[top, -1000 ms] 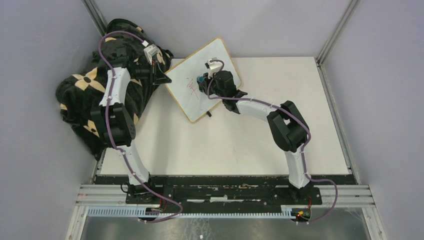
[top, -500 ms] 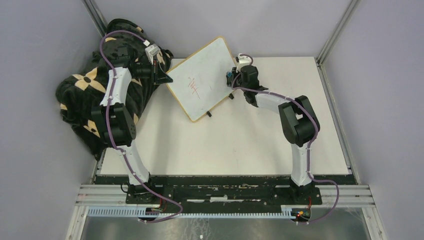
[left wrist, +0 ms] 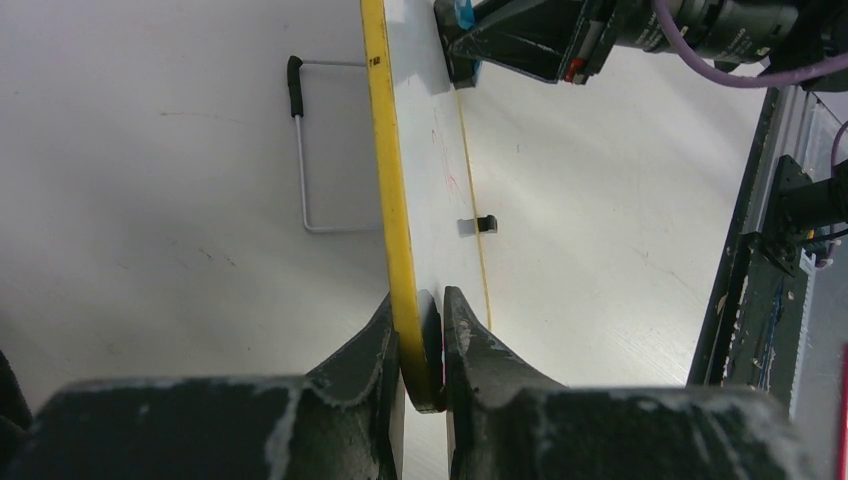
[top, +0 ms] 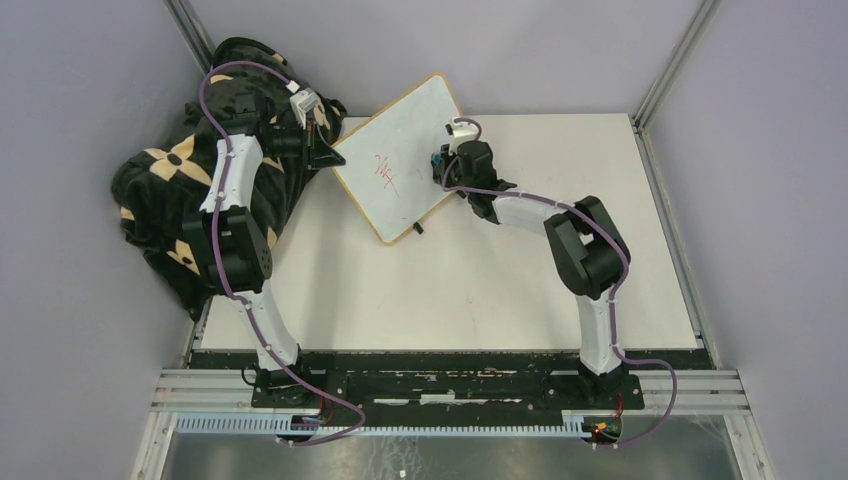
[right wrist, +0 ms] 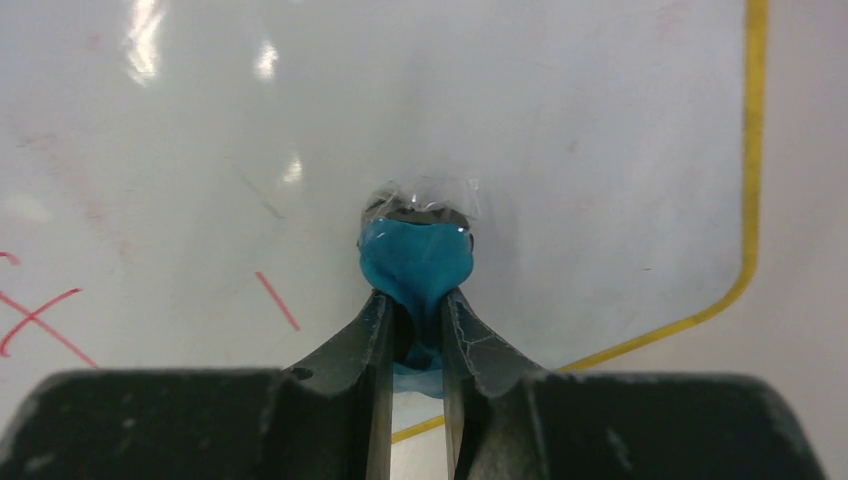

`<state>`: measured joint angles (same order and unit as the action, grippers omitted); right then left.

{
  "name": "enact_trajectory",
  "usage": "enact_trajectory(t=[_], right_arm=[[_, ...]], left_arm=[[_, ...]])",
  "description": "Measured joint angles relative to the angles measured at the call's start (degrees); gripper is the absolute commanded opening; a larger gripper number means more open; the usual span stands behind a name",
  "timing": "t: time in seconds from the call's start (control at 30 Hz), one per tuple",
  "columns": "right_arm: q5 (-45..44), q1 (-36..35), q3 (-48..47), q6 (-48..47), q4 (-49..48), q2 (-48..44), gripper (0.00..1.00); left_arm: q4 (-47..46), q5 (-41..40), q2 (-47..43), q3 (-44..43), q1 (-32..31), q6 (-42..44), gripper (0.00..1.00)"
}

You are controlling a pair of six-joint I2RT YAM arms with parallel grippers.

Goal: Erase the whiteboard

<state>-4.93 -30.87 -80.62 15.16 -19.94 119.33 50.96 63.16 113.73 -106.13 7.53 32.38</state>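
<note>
worktop (top: 480,290): big white slab under everything. The whiteboard (top: 410,125) sits at its far edge, a bit left of the middle.
patterned cloth (top: 160,200): black-and-tan heap, just to the left of the whiteboard, over the slab's far left corner.
left arm (top: 235,190): reaches over the cloth to the whiteboard's left edge.
right arm (top: 580,250): comes in from the whiteboard's right, with its wrist over the right half of the face.
whiteboard: tan frame, rounded corners, turned diagonally and tipped up so the overhead camera sees its face.
left jaws: clamped on the whiteboard's frame, one finger on each side of the edge.
right jaws: squeezed together on a blue wad (right wrist: 415,260), aimed straight at the whiteboard's face.
wire stand (left wrist: 305,150): thin loop behind the whiteboard, with a black tip on one end.
red marks (top: 385,175): scribble left of centre on the whiteboard.
blue wad: clear film over its tip. It looks pressed onto the whiteboard, right of the red marks and near a rounded corner.
black foot (top: 418,229): tiny, at the whiteboard's near edge.
</note>
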Motion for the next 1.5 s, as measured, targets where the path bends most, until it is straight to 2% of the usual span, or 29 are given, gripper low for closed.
enact_trajectory(t=[0.37, 0.87, 1.5], right_arm=[[-0.31, -5.62, -2.73, 0.66, 0.92, -0.13, 0.01], [-3.56, -5.90, 2.16, 2.03, -3.19, -2.27, 0.01], [-6.78, -2.49, 5.66, 3.67, -0.42, -4.35, 0.01]], left_arm=[[-0.11, -0.31, 0.00, 0.44, 0.48, 0.00, 0.03], [-0.15, 0.00, 0.00, 0.44, 0.13, 0.04, 0.03], [-0.26, -0.09, 0.02, 0.46, -0.66, 0.04, 0.03]])
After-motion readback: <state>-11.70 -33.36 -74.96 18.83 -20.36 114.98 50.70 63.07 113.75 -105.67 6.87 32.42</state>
